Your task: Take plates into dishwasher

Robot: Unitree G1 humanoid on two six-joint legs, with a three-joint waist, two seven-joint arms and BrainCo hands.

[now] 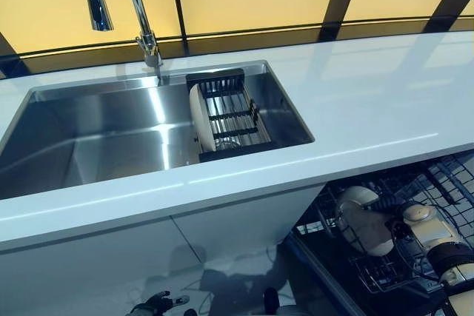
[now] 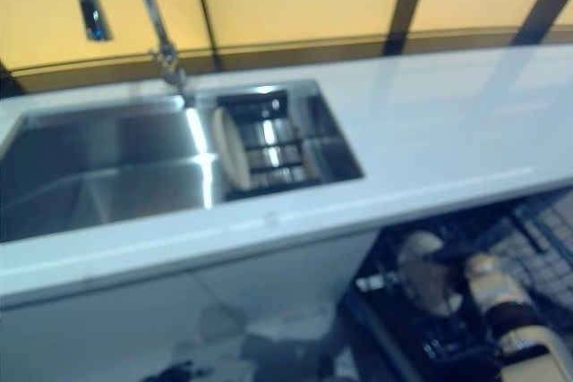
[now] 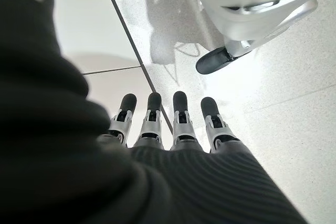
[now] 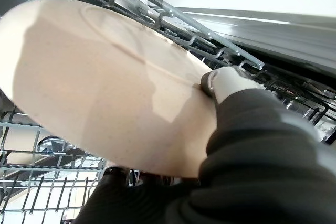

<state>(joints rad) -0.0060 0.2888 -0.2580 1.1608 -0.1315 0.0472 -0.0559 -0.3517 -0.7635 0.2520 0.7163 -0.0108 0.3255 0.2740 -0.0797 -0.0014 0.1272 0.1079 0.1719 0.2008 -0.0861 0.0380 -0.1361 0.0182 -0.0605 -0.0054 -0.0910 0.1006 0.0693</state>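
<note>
A beige plate (image 4: pixel 105 87) is gripped at its rim by my right hand (image 4: pixel 226 80), whose thumb presses on its face. The plate (image 1: pixel 363 223) hangs tilted over the lower rack (image 1: pixel 378 275) of the open dishwasher, under the counter at the lower right. My right hand (image 1: pixel 396 229) reaches into the dishwasher from the right. A second pale plate (image 1: pixel 201 118) stands on edge in a black drying rack (image 1: pixel 233 112) at the sink's right end. My left hand (image 3: pixel 178 124) hangs low by the floor, its fingers straight and holding nothing.
The steel sink (image 1: pixel 96 135) is set in a white counter (image 1: pixel 370 101), with a tap (image 1: pixel 144 27) behind it. White cabinet fronts (image 1: pixel 111 257) stand below the counter's edge. The rack's wire tines (image 4: pixel 37 182) surround the held plate.
</note>
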